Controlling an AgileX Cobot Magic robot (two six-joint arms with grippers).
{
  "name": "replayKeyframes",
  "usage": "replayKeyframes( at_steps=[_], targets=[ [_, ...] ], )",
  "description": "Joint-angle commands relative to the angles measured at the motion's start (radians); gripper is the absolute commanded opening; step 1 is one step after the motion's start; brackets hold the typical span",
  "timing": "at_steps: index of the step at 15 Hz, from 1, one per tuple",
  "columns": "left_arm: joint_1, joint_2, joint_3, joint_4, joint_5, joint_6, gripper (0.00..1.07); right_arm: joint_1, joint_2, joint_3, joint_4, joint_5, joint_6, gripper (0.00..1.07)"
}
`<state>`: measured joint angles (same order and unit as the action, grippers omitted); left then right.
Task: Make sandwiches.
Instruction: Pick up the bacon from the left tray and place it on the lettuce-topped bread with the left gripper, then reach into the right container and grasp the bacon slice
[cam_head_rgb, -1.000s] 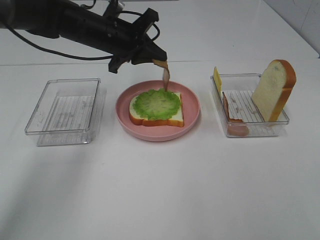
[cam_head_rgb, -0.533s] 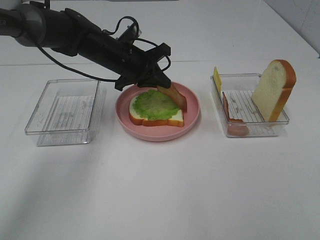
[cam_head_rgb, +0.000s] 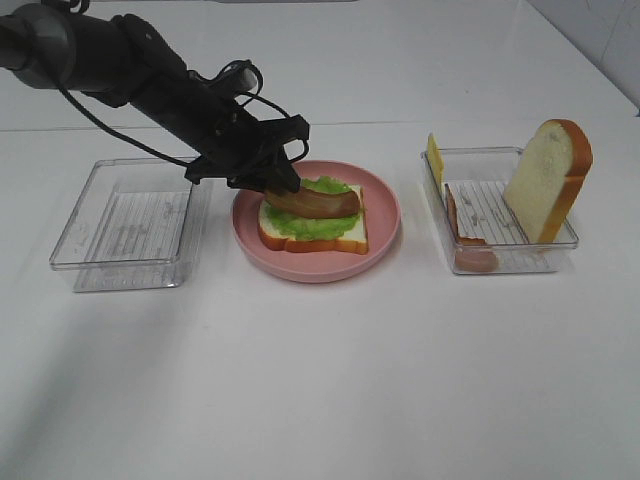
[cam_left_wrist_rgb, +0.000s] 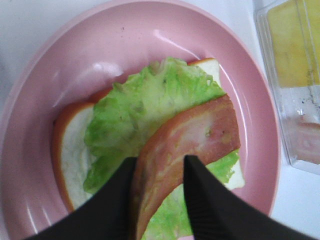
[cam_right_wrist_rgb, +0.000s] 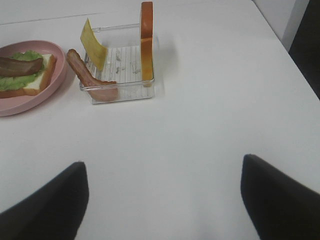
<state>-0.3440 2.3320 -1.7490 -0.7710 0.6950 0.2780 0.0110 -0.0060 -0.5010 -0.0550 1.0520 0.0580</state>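
A bread slice (cam_head_rgb: 345, 235) topped with frilly green lettuce (cam_head_rgb: 330, 222) lies on the round pink plate (cam_head_rgb: 385, 215). My left gripper (cam_head_rgb: 272, 185) is shut on one end of a brown meat strip (cam_head_rgb: 318, 203), which lies across the lettuce. The left wrist view shows the black fingers (cam_left_wrist_rgb: 200, 200) pinching the strip (cam_left_wrist_rgb: 200, 132) over the lettuce (cam_left_wrist_rgb: 135, 110) and bread (cam_left_wrist_rgb: 72, 150). My right gripper (cam_right_wrist_rgb: 162, 200) is open and empty over bare table, away from the food. It is out of the high view.
The clear tray (cam_head_rgb: 560, 240) on the right holds an upright bread slice (cam_head_rgb: 548, 180), a yellow cheese square (cam_head_rgb: 434, 155) and a second meat strip (cam_head_rgb: 462, 235). It also shows in the right wrist view (cam_right_wrist_rgb: 120, 87). An empty clear tray (cam_head_rgb: 130, 215) stands left of the plate.
My left gripper has come down and to the left with the meat strip. The strip hung above the plate before and now lies on the lettuce.
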Motion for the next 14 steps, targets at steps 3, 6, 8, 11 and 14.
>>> replayKeyframes(
  at_steps=[3,6,8,11,14],
  targets=[
    [0.000,-0.082,-0.018,0.101,-0.003,-0.003,0.88,-0.005,-0.012,0.003,-0.002,0.001,-0.002,0.78],
    [0.000,-0.177,-0.018,0.230,0.067,-0.025,0.88,-0.005,-0.012,0.003,-0.002,0.001,-0.002,0.78],
    [0.000,-0.278,-0.018,0.385,0.207,-0.168,0.88,-0.005,-0.012,0.003,-0.002,0.001,-0.002,0.78],
    [0.000,-0.401,-0.016,0.587,0.382,-0.348,0.88,-0.005,-0.012,0.003,-0.002,0.001,-0.002,0.78],
    [0.000,-0.502,0.017,0.745,0.554,-0.421,0.88,-0.005,-0.012,0.003,-0.002,0.001,-0.002,0.78]
  ],
)
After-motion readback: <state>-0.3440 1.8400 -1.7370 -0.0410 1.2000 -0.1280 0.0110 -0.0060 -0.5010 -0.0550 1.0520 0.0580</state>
